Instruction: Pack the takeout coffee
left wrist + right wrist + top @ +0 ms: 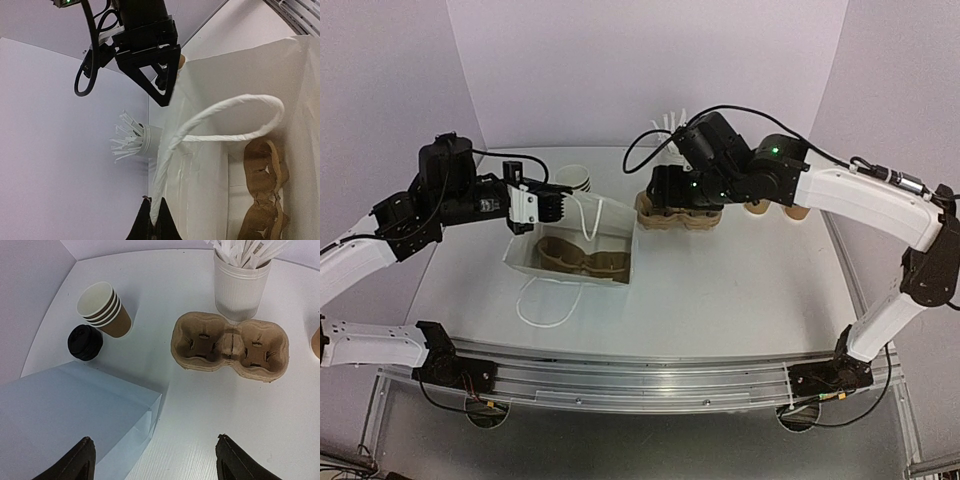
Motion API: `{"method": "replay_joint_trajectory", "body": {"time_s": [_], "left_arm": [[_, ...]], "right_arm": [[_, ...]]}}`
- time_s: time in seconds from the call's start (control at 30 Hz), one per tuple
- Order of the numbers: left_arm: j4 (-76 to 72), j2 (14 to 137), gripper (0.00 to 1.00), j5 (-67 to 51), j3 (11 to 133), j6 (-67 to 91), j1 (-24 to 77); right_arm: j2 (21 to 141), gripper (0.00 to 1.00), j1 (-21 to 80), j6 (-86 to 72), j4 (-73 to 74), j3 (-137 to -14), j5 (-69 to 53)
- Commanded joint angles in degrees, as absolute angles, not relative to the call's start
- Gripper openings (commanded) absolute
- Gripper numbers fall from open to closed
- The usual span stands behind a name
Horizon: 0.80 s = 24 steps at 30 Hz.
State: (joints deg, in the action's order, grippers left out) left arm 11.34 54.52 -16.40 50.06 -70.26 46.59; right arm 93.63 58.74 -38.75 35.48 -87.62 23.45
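While left claw (154, 212) pinches bag handle (216, 111) | right claw (155, 452) wide, empty

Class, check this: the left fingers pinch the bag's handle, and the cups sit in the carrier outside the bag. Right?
No. The right wrist view shows the cups on the table beside the lids, apart from the carrier. The left fingers do pinch the handle.
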Motion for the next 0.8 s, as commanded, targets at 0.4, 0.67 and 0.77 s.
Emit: {"method": "replay_joint_trajectory", "body": {"time_s": [0.4, 0.67, 0.77], "left_arm": [[30.9, 43.0, 0.0, -24.3, 49.8, -62.9, 49.8], [32.5, 44.5, 0.0, -26.0, 49.5, -57.2, 49.9], [33.2, 44.4, 0.0, -26.4, 49.0, -56.4, 49.9]], "right_arm": [[91.2, 0.77, 58.4, -47.7, 34.2, -77.7, 14.9], [93.4, 0.76, 58.4, -47.8, 33.7, -77.7, 11.9], [94.0, 0.75, 58.4, -47.5, 33.7, -78.9, 11.5]]}}
